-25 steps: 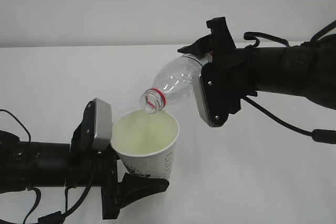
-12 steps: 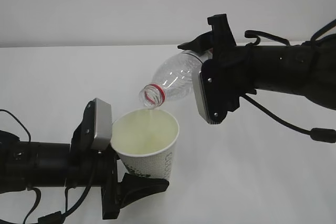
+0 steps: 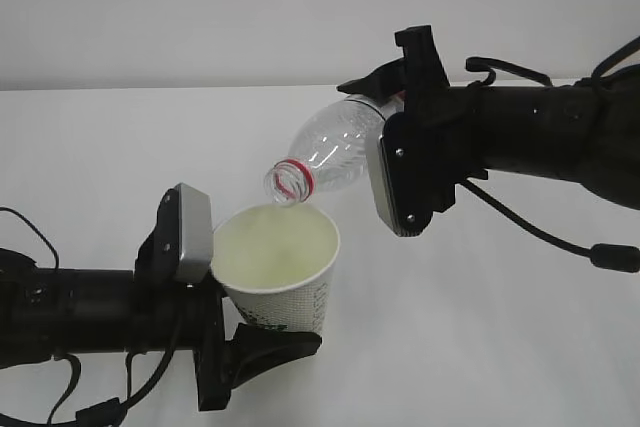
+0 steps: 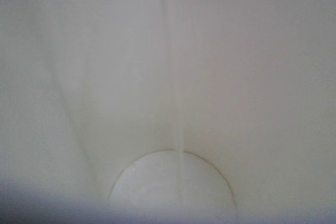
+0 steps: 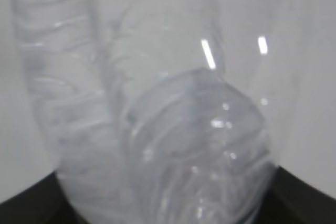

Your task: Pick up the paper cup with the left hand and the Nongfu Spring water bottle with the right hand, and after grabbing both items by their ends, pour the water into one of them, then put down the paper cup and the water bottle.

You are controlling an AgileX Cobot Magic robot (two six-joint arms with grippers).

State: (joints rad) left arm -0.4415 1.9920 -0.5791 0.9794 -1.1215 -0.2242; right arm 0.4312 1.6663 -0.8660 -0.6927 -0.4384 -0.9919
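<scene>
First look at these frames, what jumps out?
Mid-frame in the exterior view, the right hand holds the Nongfu Spring water bottle tilted, its open red-ringed mouth down-left just above the paper cup. The left hand grips the cup low at lower left, the cup leaning slightly. The left wrist view is filled by the cup's white wall; the right wrist view by ribbed clear plastic.

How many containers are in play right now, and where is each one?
2. The paper cup is low and left of centre, held in the left claw. The Nongfu Spring water bottle is tipped above it, mouth over the cup's rim, held in the right claw. No others visible.
</scene>
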